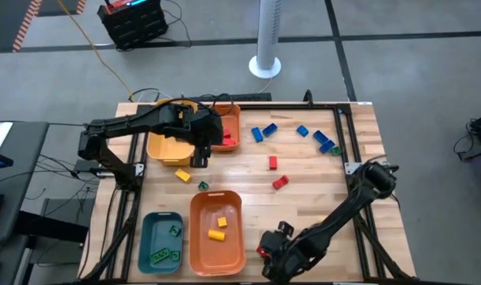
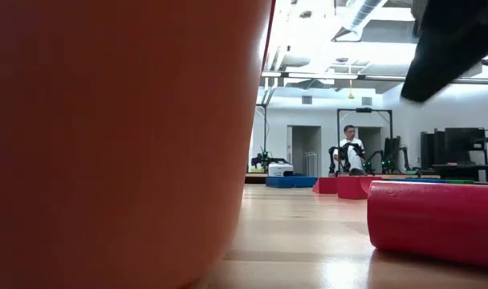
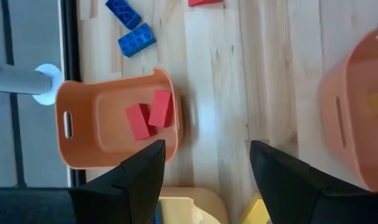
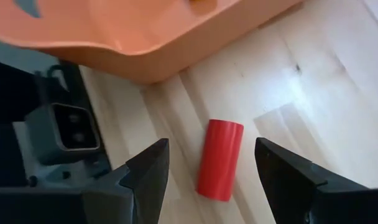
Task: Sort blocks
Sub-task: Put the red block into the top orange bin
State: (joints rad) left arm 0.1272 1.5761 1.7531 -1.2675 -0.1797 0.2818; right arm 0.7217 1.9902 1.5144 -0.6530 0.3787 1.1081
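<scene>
No legible text or labels, afaict.

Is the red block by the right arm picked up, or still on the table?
Still on the table. The red block lies flat on the wood, between the open fingers of the right end effector, which do not touch it.

Tabletop [image 1: 320, 198]: pale wood planks.
Bins: large orange bin [image 1: 217, 253] near centre; teal bin [image 1: 149, 237] left of it; yellow bin [image 1: 168, 148] and small orange bin [image 1: 231, 119] at the far end.
Floor: white post base [image 1: 265, 66] beyond the tabletop.
</scene>
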